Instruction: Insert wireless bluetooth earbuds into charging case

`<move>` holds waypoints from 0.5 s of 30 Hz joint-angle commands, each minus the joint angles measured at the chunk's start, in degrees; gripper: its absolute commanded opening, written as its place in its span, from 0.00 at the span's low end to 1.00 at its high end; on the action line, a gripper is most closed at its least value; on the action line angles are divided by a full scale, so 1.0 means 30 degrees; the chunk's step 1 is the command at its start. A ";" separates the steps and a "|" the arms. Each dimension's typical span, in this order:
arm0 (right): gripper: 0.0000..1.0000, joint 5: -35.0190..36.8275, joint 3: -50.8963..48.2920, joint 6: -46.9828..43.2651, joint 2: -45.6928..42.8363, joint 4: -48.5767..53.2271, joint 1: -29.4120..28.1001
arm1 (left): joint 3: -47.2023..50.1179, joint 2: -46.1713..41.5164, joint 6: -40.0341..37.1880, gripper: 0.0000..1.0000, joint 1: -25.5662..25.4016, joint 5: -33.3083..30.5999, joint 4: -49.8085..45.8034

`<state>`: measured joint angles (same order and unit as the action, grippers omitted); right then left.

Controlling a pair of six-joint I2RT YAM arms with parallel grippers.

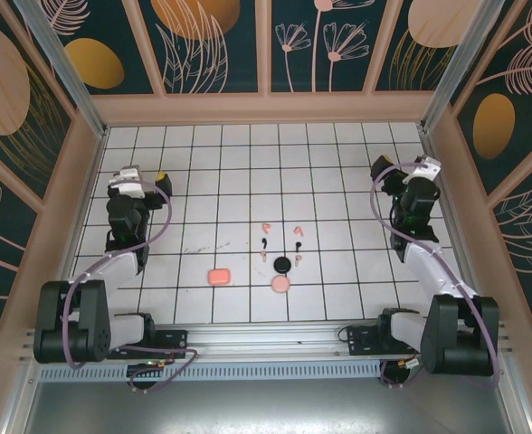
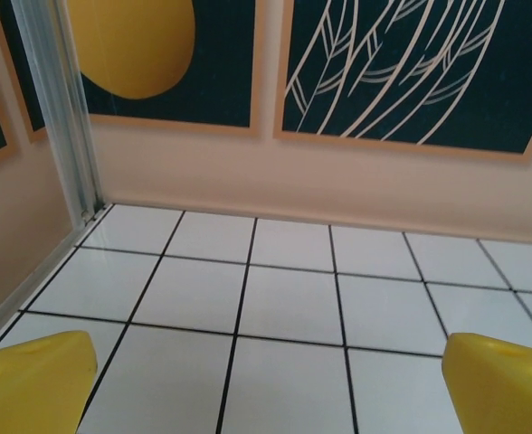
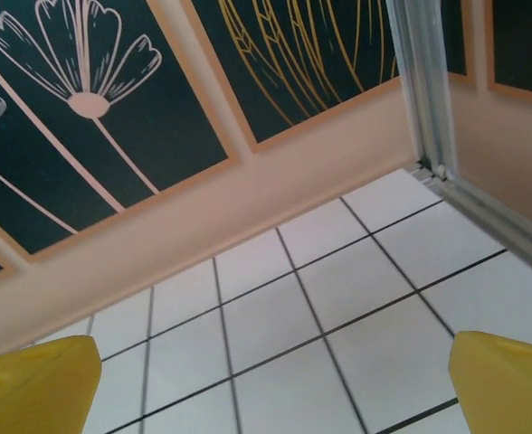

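Earbuds (image 1: pixel 266 226) in the top view lie scattered between the left gripper (image 1: pixel 146 179) and right gripper (image 1: pixel 402 174), well apart from both; tiny, light, likely slippery, best pinched across the body. Left wrist view: its fingers (image 2: pixel 35 380) stand wide apart, empty. Right wrist view: the right gripper's fingers (image 3: pixel 506 380) likewise.

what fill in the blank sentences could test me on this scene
1. The left gripper and right gripper are both ___.
2. The pink case lies to the ___ of the black case.
3. The table holds ___ cases.
Missing words: open; left; three.
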<state>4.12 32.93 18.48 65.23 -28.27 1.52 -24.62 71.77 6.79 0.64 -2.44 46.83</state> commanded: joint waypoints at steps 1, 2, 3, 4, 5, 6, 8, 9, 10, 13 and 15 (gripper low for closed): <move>0.99 -0.1014 0.1403 0.1217 -0.0286 0.5157 -0.1077 | -0.1011 -0.1210 0.2294 0.99 0.0074 0.0798 -0.2412; 0.99 -0.1022 0.1931 0.0814 -0.0302 0.6330 -0.1692 | -0.1189 -0.1586 0.3184 0.99 0.0078 0.0881 -0.2722; 0.99 -0.1014 0.2431 0.0544 -0.0344 0.7544 -0.2430 | -0.1408 -0.1931 0.4172 0.99 0.0078 0.0976 -0.3169; 0.99 -0.0861 0.2819 0.0403 -0.0350 0.8572 -0.3060 | -0.1675 -0.2178 0.4963 0.99 0.0078 0.1044 -0.3696; 0.97 -0.0809 0.3178 0.0276 -0.0401 0.9618 -0.3783 | -0.2026 -0.2367 0.5904 0.99 0.0050 0.1213 -0.4423; 0.96 -0.0700 0.3494 0.0418 -0.0434 1.0676 -0.4479 | -0.2456 -0.2446 0.6897 0.99 0.0049 0.1598 -0.5169; 0.94 -0.0625 0.3770 0.0673 -0.0586 1.2215 -0.5695 | -0.3134 -0.2448 0.8497 0.99 -0.0059 0.2214 -0.6359; 0.94 -0.0385 0.3838 0.1063 -0.0750 1.2883 -0.6351 | -0.3497 -0.2397 0.9356 0.99 -0.0176 0.2310 -0.7115; 0.93 -0.0493 0.3820 0.1359 -0.0910 1.3321 -0.6997 | -0.3843 -0.2318 1.0050 0.99 -0.0291 0.2554 -0.7823; 0.92 -0.0417 0.3768 0.2628 -0.1207 1.4244 -0.8595 | -0.4184 -0.2321 1.1156 0.99 -0.0986 0.2836 -0.8965; 0.91 -0.0114 0.3738 0.3784 -0.1263 1.4900 -0.9722 | -0.4001 -0.2578 1.1421 0.99 -0.1667 0.2678 -0.9149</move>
<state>2.68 42.72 24.32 62.85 9.41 -24.40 -35.92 65.06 35.07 -2.15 4.03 25.15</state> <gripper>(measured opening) 0.916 0.987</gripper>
